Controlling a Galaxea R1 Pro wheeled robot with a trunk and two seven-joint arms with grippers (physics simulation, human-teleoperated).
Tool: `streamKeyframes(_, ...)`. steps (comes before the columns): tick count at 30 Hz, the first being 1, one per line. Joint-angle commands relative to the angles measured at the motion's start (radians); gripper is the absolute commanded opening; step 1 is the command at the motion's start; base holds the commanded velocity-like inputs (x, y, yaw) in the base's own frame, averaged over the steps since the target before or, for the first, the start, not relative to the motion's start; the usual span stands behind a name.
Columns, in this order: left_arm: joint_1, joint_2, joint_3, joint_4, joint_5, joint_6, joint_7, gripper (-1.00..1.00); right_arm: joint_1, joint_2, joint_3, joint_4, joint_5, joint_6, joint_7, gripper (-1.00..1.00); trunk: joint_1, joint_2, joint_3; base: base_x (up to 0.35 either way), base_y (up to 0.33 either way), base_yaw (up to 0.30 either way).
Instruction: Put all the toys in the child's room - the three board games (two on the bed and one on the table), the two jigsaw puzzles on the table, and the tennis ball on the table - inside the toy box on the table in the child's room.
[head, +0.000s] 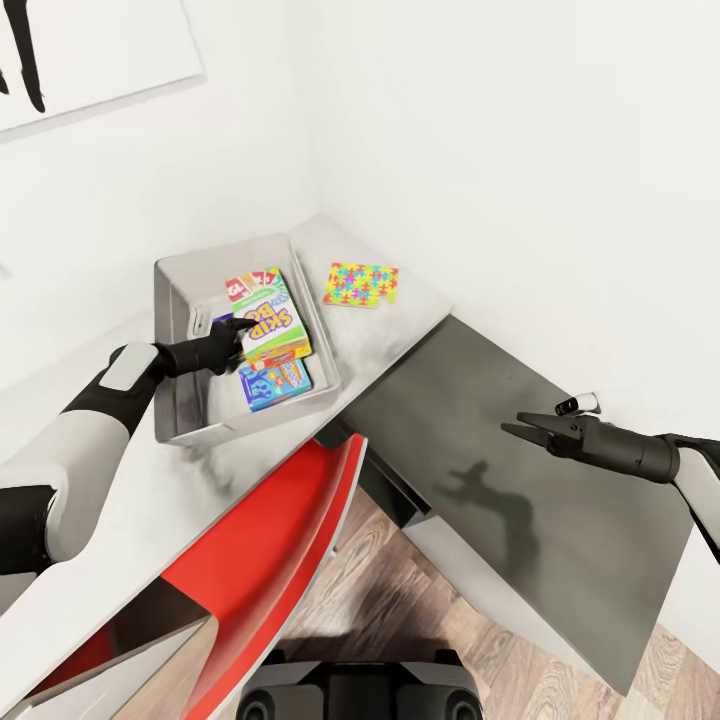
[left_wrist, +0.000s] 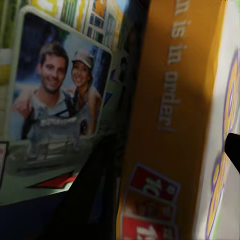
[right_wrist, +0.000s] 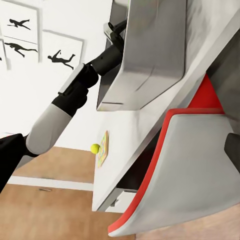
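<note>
We see the left pincer (head: 243, 324) inside the toy box (head: 180, 300) on the surface (head: 400, 300), its tips at the near-left edge of the SKIP-BO box (head: 275, 322); its opening we cannot tell. A blue game box (head: 275, 384) lies nearer, a red-edged one (head: 251, 283) farther. One jigsaw puzzle (head: 361, 284) rests right of the toy box. Our right pincer (head: 528, 427) hangs wide open, empty, over the dark cabinet (head: 560, 520). The tennis ball (right_wrist: 95, 148) sits beside another puzzle board (right_wrist: 103, 147).
</note>
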Motion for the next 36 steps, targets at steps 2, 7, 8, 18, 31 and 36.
streamKeyframes(2, 0.0, 0.0, -0.003, 0.002, -0.03, 0.003, -0.002, 1.0, -0.001, -0.001, 0.001, 0.0, 0.001, 0.003, 0.003, 1.0, 0.001, -0.001, -0.001, 0.0, 0.0, 0.0)
streamKeyframes(7, 0.0, 0.0, -0.002, 0.001, -0.029, 0.005, -0.001, 1.0, -0.001, 0.0, 0.001, 0.0, 0.0, 0.003, 0.003, 1.0, 0.001, -0.001, -0.001, 0.0, 0.0, 0.0)
streamKeyframes(8, 0.0, 0.0, -0.002, 0.0, -0.029, 0.005, -0.001, 1.0, -0.001, 0.0, 0.001, 0.0, 0.0, 0.003, 0.003, 1.0, 0.001, -0.001, -0.001, 0.0, 0.0, 0.0)
streamKeyframes(18, 0.001, 0.001, -0.001, -0.009, -0.029, 0.018, -0.003, 1.0, -0.001, 0.001, 0.001, 0.0, 0.0, 0.003, 0.003, 1.0, 0.001, -0.001, -0.001, 0.0, 0.0, 0.0)
streamKeyframes(31, 0.009, 0.003, 0.009, -0.14, -0.013, 0.116, 0.213, 1.0, -0.001, 0.005, 0.001, 0.0, -0.001, 0.003, 0.003, 1.0, 0.001, -0.001, -0.001, 0.0, 0.0, 0.0)
streamKeyframes(36, 0.035, 0.003, 0.032, -0.245, 0.031, 0.143, 0.306, 1.0, -0.001, 0.013, 0.001, 0.0, -0.001, 0.003, 0.003, 1.0, 0.001, -0.001, -0.001, 0.0, 0.0, 0.0)
